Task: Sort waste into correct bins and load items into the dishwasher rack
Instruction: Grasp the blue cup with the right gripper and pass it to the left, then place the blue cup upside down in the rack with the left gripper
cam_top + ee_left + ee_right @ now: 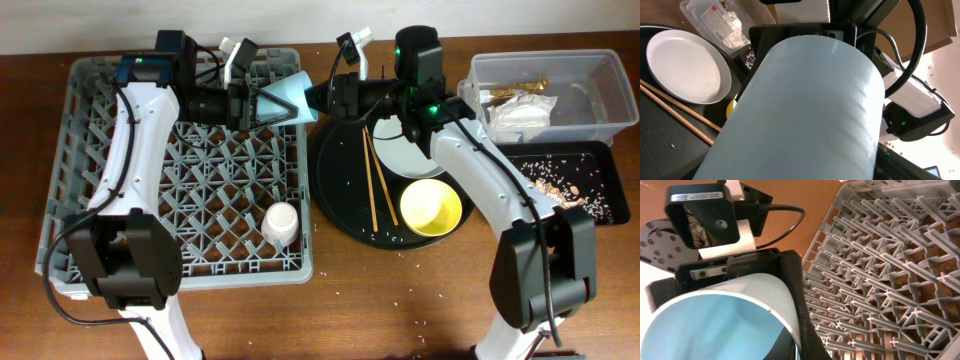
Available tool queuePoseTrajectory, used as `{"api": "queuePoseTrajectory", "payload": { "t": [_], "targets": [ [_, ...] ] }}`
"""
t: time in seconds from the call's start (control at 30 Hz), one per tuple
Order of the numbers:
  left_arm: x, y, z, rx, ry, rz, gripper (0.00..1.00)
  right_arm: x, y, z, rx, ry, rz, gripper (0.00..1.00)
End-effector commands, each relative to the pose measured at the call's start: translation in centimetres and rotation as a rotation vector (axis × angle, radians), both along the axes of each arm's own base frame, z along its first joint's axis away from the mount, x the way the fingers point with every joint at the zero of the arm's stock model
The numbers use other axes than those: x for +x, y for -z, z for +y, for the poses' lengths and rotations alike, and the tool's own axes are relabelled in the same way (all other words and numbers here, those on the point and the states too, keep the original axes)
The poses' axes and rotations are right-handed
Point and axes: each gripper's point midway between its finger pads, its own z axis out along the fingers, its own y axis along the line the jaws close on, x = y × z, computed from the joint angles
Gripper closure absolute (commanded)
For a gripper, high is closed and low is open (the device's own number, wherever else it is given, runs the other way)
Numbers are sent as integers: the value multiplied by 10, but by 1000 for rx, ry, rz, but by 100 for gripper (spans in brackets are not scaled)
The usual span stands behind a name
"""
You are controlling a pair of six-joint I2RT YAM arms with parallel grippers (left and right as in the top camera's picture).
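The light-blue cup (285,97) lies sideways in the air over the right edge of the grey dishwasher rack (100,90). My left gripper (245,100) is shut on its base end. My right gripper (322,95) is shut on its rim, one finger inside the mouth. The cup fills the left wrist view (805,110), and its open mouth faces the right wrist view (715,325). The white cup (281,222) stands upside down in the rack. The yellow bowl (431,206), chopsticks (372,180) and plate (410,155), partly under my right arm, lie on the round black tray (340,190).
The clear tub (600,70) at the far right holds the napkin (520,115) and the wrapper (520,90). The shallow black tray (600,170) in front of it holds food scraps (560,190). Crumbs dot the table near the round tray.
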Motion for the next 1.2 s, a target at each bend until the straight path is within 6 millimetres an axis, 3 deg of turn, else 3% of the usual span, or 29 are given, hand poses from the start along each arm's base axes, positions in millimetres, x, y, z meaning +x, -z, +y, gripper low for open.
{"api": "queuePoseTrajectory", "payload": {
  "t": [0.0,0.4,0.57,0.63,0.73,0.8,0.83,0.87,0.9,0.97,1.03,1.13,1.17],
  "targets": [
    [4,-12,8,-88,-14,-2,19,18,10,-13,-22,70,16,96],
    [9,-28,20,-180,-30,-29,19,13,14,-13,-21,52,35,96],
    [9,-28,19,-180,-29,-28,20,10,16,0,-38,48,14,96],
    [9,-28,19,-180,-30,-28,28,9,16,0,-38,47,13,96],
    [9,-28,19,-180,-29,-29,51,9,16,0,-38,45,12,95],
    [9,-28,19,-177,-30,-29,53,9,16,1,-37,43,12,81],
    [10,-26,19,-170,-31,-30,57,9,16,0,-37,43,12,67],
    [10,-23,19,-146,-34,-31,62,10,16,-1,-40,44,-2,36],
    [11,-16,20,-110,-39,-27,62,11,17,-4,-48,43,-35,14],
    [12,-4,21,-37,-48,-21,62,18,27,-24,-83,71,-27,7],
    [14,10,23,47,-59,-19,62,28,41,-60,-126,127,1,4],
    [24,69,51,516,-229,138,62,40,93,-134,-355,308,99,2],
    [27,77,60,662,-302,142,62,40,105,-142,-417,346,125,2]
  ]
}}
